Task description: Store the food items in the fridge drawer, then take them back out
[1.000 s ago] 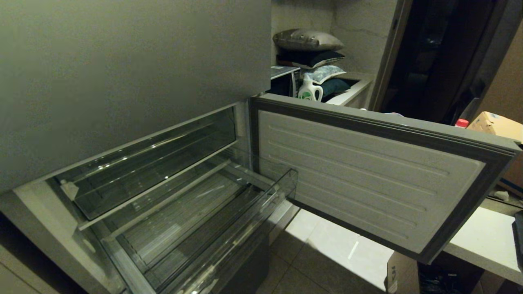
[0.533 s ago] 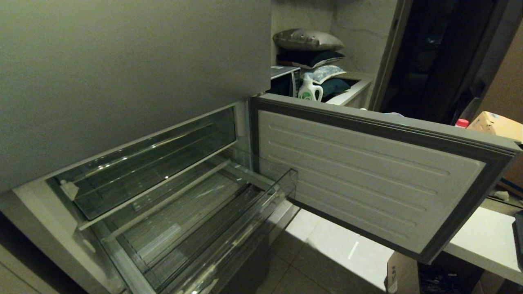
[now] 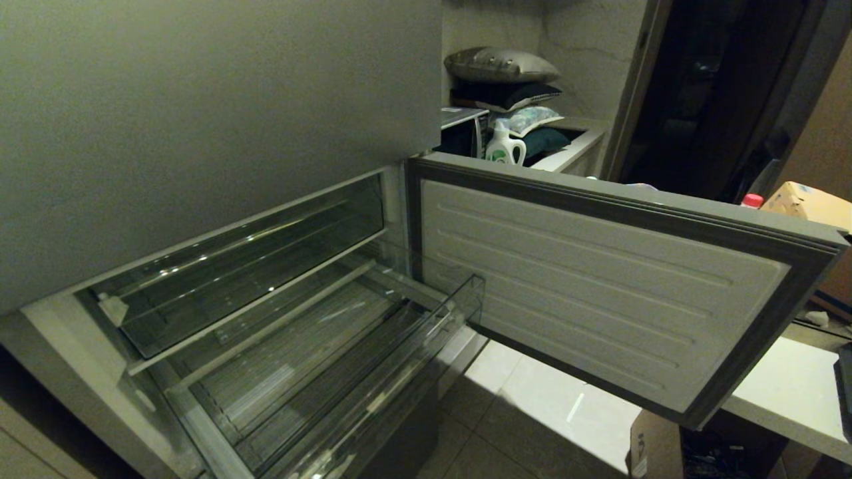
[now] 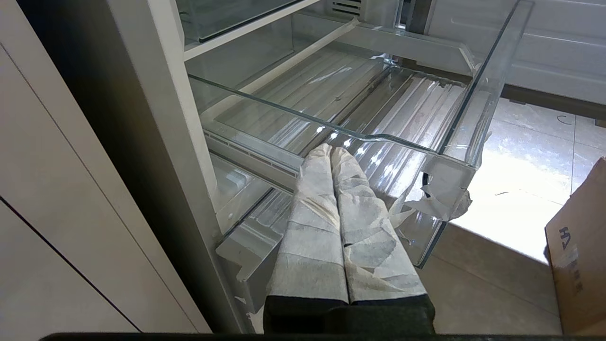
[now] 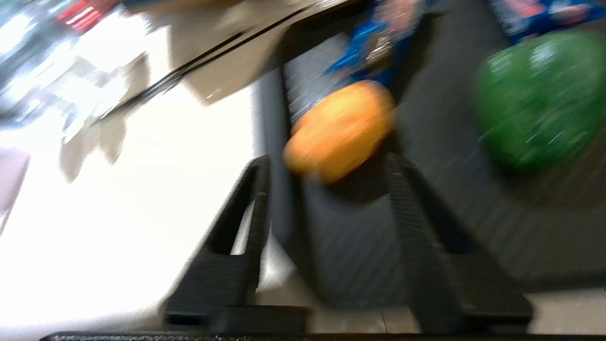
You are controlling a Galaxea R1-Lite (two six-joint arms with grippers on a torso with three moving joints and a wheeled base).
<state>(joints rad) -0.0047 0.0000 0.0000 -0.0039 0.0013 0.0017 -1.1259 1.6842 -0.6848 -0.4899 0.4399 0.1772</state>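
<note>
The food item [image 5: 338, 130], a rounded tan-orange lump, sits between the two dark fingertips of the right gripper [image 5: 326, 163] in the right wrist view, over a dark ribbed tray [image 5: 473, 222]. A round green item [image 5: 537, 99] lies on that tray to one side, and blue packaging [image 5: 374, 47] lies beyond. The picture is smeared, so it cannot be told whether the jaws are pressed on the lump or merely stand either side of it. The right gripper does not appear in the head view.

The fridge drawer [image 3: 373, 372] stands pulled out at the lower left of the head view, holding nothing visible, with the open fridge door [image 3: 599, 279] swung out to its right. A shallower upper bin [image 3: 233, 266] sits above and behind it. The left gripper [image 4: 331, 154] rests with its paper-wrapped fingers pressed together, holding nothing, just at the drawer's near lip.

Risks, as judged:
- If the grip is partial or off-centre, the rounded lump may roll out during the carry.
- Closing carelessly may nudge the green item or snag the packaging.
- The open door lies between the tray side and the drawer, so a low or direct swing may strike its edge.
- A release from too high may bounce the lump on the ribbed floor.
</note>
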